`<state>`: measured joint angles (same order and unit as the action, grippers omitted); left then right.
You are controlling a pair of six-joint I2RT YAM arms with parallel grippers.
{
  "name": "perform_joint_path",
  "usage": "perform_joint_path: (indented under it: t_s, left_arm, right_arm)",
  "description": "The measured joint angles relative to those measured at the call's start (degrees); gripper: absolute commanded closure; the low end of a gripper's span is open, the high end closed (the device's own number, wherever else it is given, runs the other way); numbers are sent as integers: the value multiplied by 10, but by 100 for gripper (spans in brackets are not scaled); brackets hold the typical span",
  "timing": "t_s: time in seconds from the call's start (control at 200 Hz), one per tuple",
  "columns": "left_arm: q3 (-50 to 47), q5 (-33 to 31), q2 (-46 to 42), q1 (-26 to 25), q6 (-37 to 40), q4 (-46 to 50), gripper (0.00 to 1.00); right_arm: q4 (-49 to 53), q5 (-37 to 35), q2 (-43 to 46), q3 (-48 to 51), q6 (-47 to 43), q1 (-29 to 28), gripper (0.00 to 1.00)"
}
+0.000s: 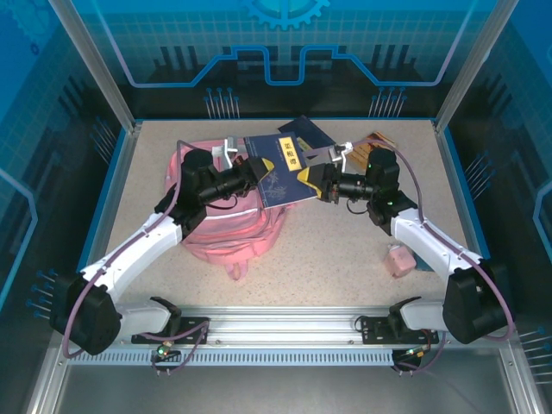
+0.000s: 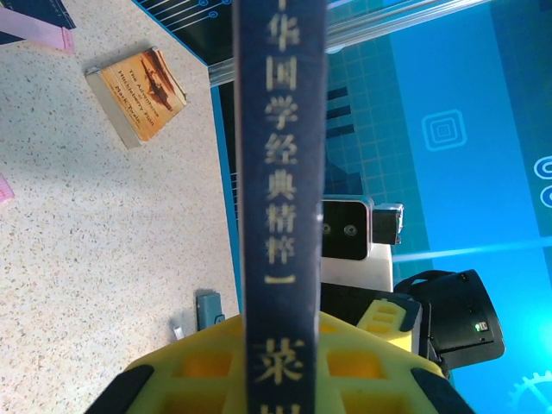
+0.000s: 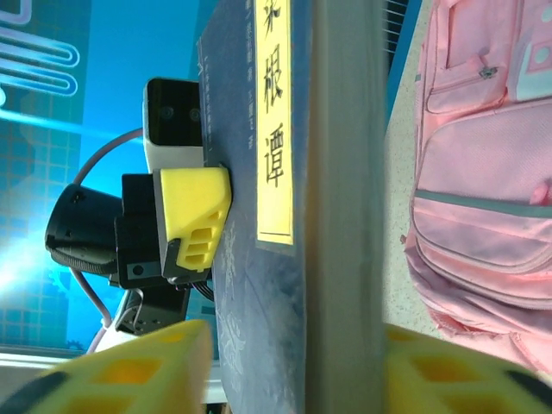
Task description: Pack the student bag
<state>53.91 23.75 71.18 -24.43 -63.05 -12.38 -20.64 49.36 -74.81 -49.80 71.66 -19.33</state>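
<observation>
left gripper [image 1: 257, 170] clamps the blue book [image 1: 281, 183]; right gripper [image 1: 312, 178] is still closing on it — above the student bag [image 1: 231, 235]

From above and behind, the top camera looks down on the speckled beige surface [image 1: 345, 250]. Wrist cameras sight along the left claw [image 2: 280, 366] and right claw [image 3: 293, 379], close against the shared dark blue hardback book [image 1: 278, 179].

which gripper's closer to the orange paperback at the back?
Right. The right gripper is just left of the orange paperback, at the blue book's right edge; the left gripper is farther left, across that book, above the pink backpack.
</observation>
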Motion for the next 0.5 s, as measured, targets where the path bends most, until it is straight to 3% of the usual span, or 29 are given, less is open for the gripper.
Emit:
perform_joint_path:
  t_s: [0.085, 0.19, 0.27, 0.365, 0.5]
  left_arm:
    - [-4, -1, -3, 1, 2, 1, 92]
    - [-5, -5, -4, 3, 18, 22, 47]
    - [-5, -22, -14, 5, 47, 66, 27]
    - [-1, -61, -34, 9, 102, 146, 19]
    - [40, -167, -43, 10, 218, 316, 16]
  right_arm:
    - [19, -6, 0, -2, -12, 0, 90]
    - [58, -13, 3, -13, -41, -1, 98]
    - [104, -31, 14, -23, -82, 0, 100]
    - [155, -46, 24, -35, -141, 3, 100]
    - [245, -57, 40, -63, -264, 15, 100]
